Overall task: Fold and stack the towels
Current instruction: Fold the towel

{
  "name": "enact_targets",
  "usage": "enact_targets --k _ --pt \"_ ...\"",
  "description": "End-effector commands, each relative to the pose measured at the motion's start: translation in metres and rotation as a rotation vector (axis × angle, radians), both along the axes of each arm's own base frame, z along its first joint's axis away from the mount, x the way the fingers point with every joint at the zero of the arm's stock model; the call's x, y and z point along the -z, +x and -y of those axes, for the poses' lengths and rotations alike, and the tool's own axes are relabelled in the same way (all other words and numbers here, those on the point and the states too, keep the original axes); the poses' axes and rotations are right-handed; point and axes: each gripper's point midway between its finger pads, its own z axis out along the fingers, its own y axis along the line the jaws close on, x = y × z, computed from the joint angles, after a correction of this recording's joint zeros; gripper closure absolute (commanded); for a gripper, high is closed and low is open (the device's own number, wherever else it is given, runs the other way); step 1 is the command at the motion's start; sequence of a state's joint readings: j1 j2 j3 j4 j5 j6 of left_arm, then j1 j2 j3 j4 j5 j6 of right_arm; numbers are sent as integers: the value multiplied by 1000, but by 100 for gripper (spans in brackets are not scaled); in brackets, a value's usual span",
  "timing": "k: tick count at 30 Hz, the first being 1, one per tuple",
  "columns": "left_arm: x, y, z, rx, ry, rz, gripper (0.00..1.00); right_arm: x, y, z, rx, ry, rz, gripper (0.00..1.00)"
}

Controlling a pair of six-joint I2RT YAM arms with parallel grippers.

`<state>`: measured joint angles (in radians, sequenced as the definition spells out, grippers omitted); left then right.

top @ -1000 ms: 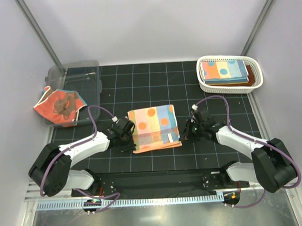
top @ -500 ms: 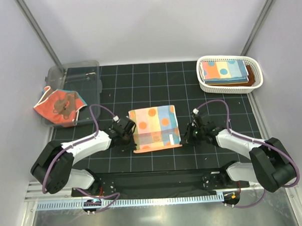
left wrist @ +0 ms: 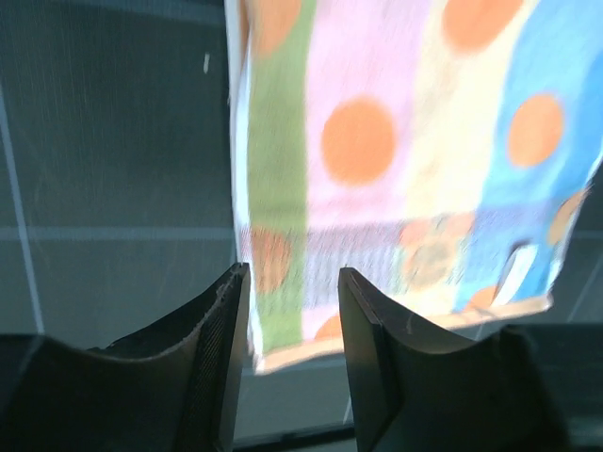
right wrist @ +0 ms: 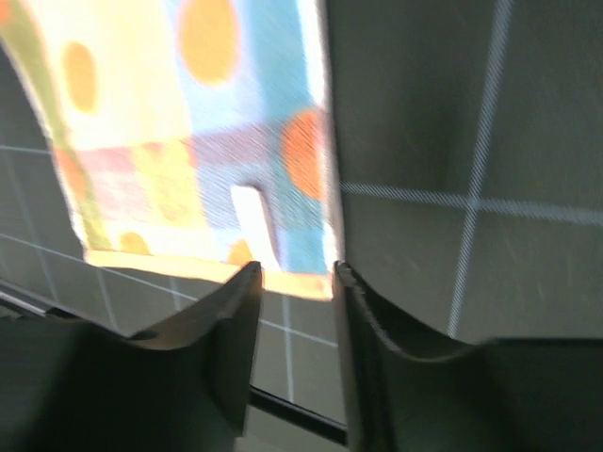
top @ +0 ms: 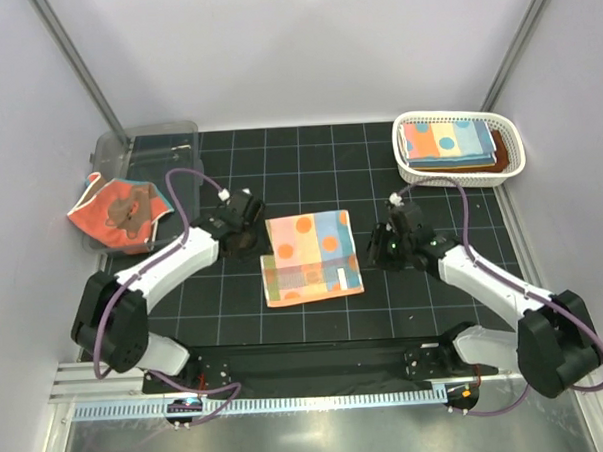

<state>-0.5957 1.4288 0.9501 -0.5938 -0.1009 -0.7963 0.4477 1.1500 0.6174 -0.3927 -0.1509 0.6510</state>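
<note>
Count: four towels seen, two arms, one basket, one bin. Towel 1, the polka-dotted towel (top: 311,258), lies folded and flat on the black gridded tabletop (top: 299,166), mid-way between the two arms, with a small white label (top: 341,277) near its near-right corner. Towel 2, the coral-red bear towel (top: 116,209), lies crumpled at the far left, draped over the near end of the clear plastic bin (top: 173,142). Towels 3 and 4 sit stacked in the white lattice basket (top: 517,155) at the far right: a second polka-dotted towel (top: 444,140) on top of a rust-brown towel (top: 500,157); whether more lie under them, cannot tell. The left arm runs diagonally from its base up and to the right, wrist just beside the far-left corner of towel 1. The left gripper (left wrist: 292,281) is released, fingers (left wrist: 221,348) parted, nothing between them, the towel's left edge in view beyond. The right arm runs diagonally up and to the left, wrist just beside the towel's right edge. The right gripper (right wrist: 297,275) is likewise released and grasps nothing.
</note>
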Motion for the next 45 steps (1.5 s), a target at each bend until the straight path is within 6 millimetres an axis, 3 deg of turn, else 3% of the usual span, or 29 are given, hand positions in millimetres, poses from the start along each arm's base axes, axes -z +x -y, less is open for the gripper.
enact_targets --k 1,2,3,4,5,6,7,10,13,19,23,25,28,35,41,45 --pt "-1 38 14 51 -101 26 55 -33 44 -24 -53 41 122 61" --pt "1 45 21 73 -132 20 58 -50 62 -34 -69 63 166 68" --pt "0 57 25 80 -130 31 58 -52 73 -44 -93 81 180 70" --pt "15 62 24 81 -105 0 59 -38 83 -51 -123 65 155 71" --pt "20 66 24 105 -90 -6 60 -47 102 -60 -133 77 192 71" --pt "17 77 28 112 -89 12 60 -44 111 -63 -144 71 190 71" --pt "29 81 25 107 -65 -8 60 -31 127 -69 -160 52 176 71" --pt "34 104 15 80 -37 4 61 -9 152 -75 -179 40 158 71" --pt "32 123 8 65 -27 23 62 -4 170 -76 -177 33 201 71" --pt "40 144 -4 41 -50 4 62 15 184 -71 -182 27 200 71" --pt "32 154 4 54 -79 21 62 -4 185 -73 -210 38 224 70" --pt "37 156 3 57 -63 5 61 -14 191 -72 -216 32 246 70" --pt "44 162 2 57 -60 -15 62 -10 199 -66 -217 -8 237 71" --pt "48 171 -10 43 1 -17 62 29 210 -42 -166 -25 155 72" --pt "37 182 -18 65 51 1 61 33 217 -32 -144 -14 155 72" --pt "22 186 -13 164 50 9 58 19 221 -29 -170 -29 186 68"
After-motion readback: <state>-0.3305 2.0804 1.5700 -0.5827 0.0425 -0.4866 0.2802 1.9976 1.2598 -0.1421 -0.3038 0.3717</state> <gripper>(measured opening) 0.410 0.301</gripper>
